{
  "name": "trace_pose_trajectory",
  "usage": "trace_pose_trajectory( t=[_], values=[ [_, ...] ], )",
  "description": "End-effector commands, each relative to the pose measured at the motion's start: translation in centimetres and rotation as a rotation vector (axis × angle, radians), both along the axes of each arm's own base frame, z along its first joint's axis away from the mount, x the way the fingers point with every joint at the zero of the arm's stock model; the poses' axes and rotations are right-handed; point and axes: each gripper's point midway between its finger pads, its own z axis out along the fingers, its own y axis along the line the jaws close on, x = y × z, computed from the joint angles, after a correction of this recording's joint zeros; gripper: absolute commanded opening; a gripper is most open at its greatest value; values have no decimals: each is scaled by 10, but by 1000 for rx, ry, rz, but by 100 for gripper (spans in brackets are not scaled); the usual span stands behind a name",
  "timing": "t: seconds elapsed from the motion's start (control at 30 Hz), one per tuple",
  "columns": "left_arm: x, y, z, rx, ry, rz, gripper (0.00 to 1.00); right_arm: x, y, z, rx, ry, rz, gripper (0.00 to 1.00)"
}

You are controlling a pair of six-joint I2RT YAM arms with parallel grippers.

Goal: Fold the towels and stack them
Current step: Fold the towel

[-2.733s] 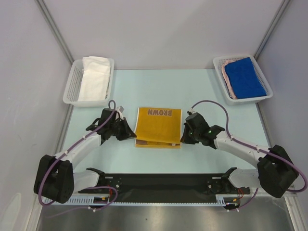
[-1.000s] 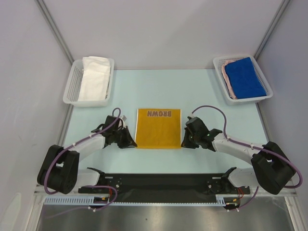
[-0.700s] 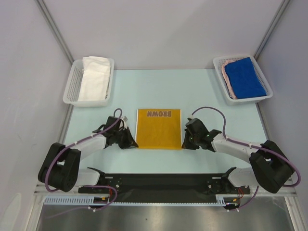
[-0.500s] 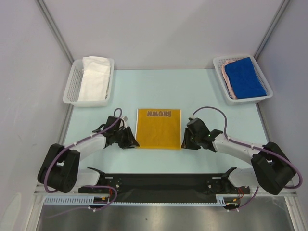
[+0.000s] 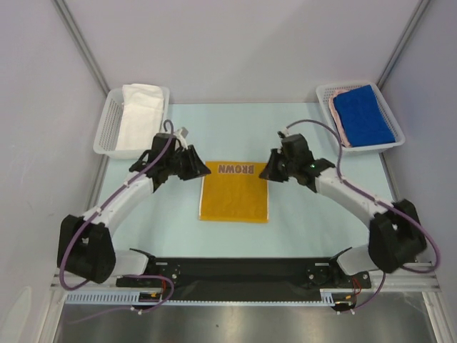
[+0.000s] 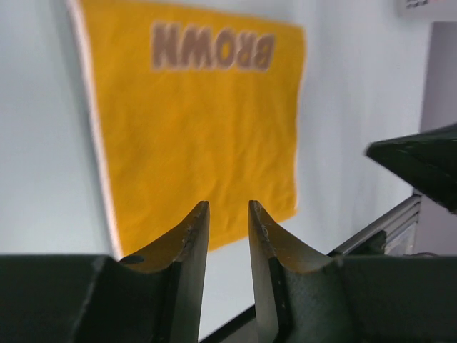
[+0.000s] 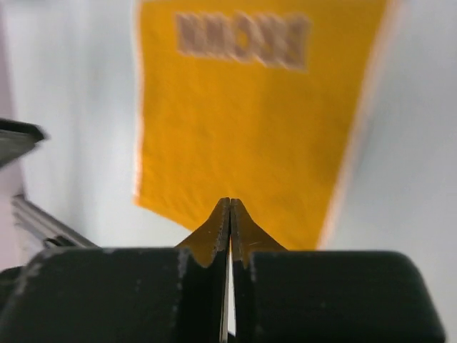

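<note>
a pale blue-green table (image 5: 314, 221) sits inside plain grey walls (image 5: 243, 50), with a black rail (image 5: 235, 270) along its near edge. at the table's middle lies the yellow-orange towel (image 5: 234, 193), folded flat, its "brown" lettering along the far edge. the left basket (image 5: 106, 132), at the far left corner, holds a white towel (image 5: 139, 118). the right basket (image 5: 393, 121), at the far right corner, holds a blue towel (image 5: 363, 114) on top of a pinkish towel (image 5: 335, 118). the left gripper (image 5: 198, 168) hovers at the yellow towel's far left corner, jaws slightly apart and empty. the right gripper (image 5: 268, 173) hovers at the far right corner, jaws pressed together on nothing.
</note>
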Motion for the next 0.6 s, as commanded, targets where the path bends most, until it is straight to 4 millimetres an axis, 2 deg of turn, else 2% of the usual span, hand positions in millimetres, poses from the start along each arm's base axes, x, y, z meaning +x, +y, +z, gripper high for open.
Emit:
trace_pose_trajectory(
  t=[0.0, 0.03, 0.07, 0.1, 0.13, 0.17, 0.23, 0.27, 0.33, 0.37, 0.4, 0.53, 0.57],
  values=[
    [40, -38, 21, -155, -78, -90, 32, 39, 66, 34, 206, -88, 147, 0],
    [57, -45, 28, -182, -140, -101, 31, 51, 77, 12, 213, -50, 150, 0],
    [66, -56, 15, -212, -116, -138, 29, 62, 94, 23, 282, -96, 186, 0],
    [75, -63, 13, -240, -129, -160, 28, 73, 106, 34, 335, -104, 189, 0],
    [84, -71, 11, -264, -138, -183, 27, 79, 115, 8, 345, -48, 198, 0],
    [90, -76, -12, -270, -91, -196, 25, 89, 125, 9, 378, -75, 206, 0],
    [101, -83, -20, -283, -87, -217, 23, 101, 137, -12, 410, -16, 196, 0],
    [105, -83, -38, -273, -58, -213, 23, 107, 142, -14, 433, -30, 197, 0],
    [115, -84, -46, -268, -57, -211, 23, 116, 146, -20, 464, -20, 173, 0],
    [118, -84, -61, -260, -30, -204, 23, 120, 148, -35, 463, -3, 160, 0],
    [122, -83, -66, -260, -24, -191, 23, 123, 149, -37, 468, -5, 159, 0],
    [128, -77, -88, -240, 3, -144, 22, 138, 142, -62, 482, 22, 92, 0],
    [126, -76, -93, -235, 13, -133, 22, 144, 135, -71, 483, 35, 63, 0]
  ],
)
